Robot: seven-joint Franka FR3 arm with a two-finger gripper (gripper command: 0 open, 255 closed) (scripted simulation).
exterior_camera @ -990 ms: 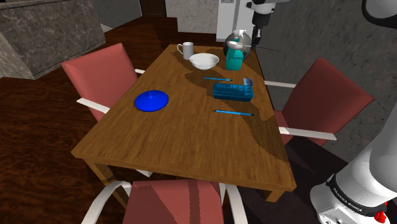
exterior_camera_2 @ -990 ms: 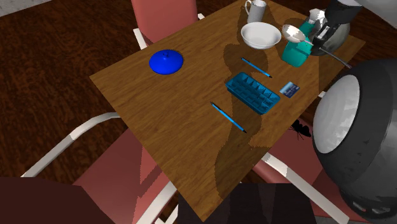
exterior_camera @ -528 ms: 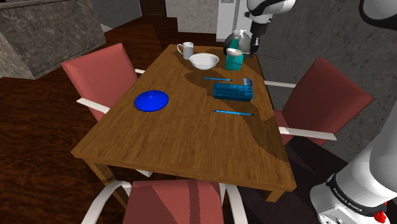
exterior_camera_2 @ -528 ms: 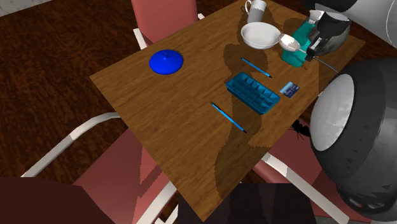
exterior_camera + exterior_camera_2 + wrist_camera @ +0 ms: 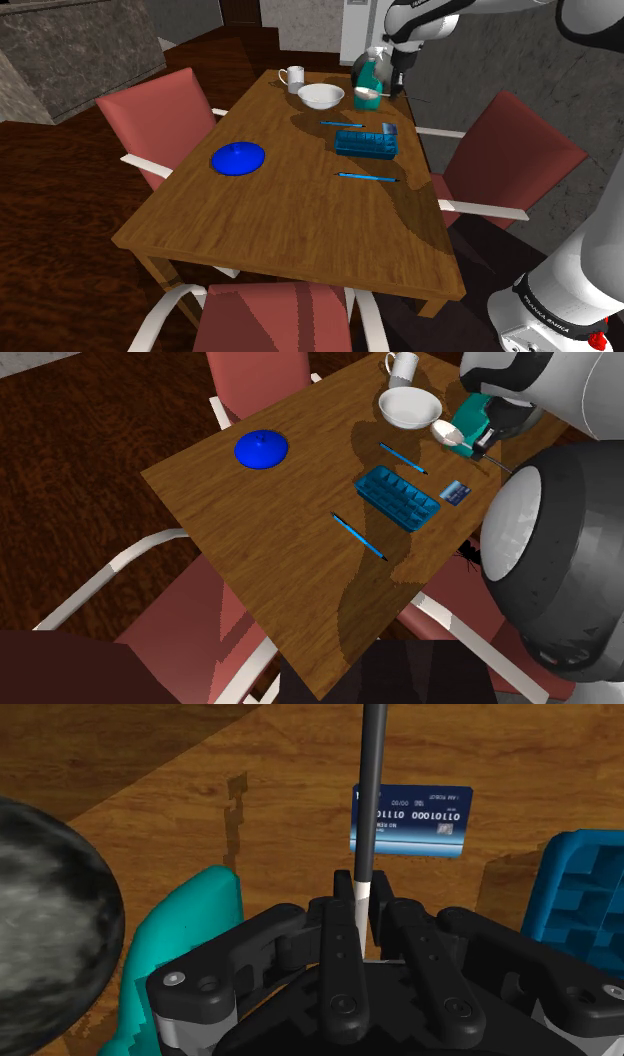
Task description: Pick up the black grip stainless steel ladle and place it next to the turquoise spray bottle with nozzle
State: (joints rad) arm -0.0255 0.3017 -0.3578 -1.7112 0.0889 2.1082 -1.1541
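Black two-finger robot hand clamped on a steel ladle with a black grip, low over the far end of the brown wooden bench.
The ladle's long axis crosses the hand. Its round bowl sits just near of the turquoise spray bottle, towards the white bowl, and the grip points towards the bench edge. Lowering and release look next.
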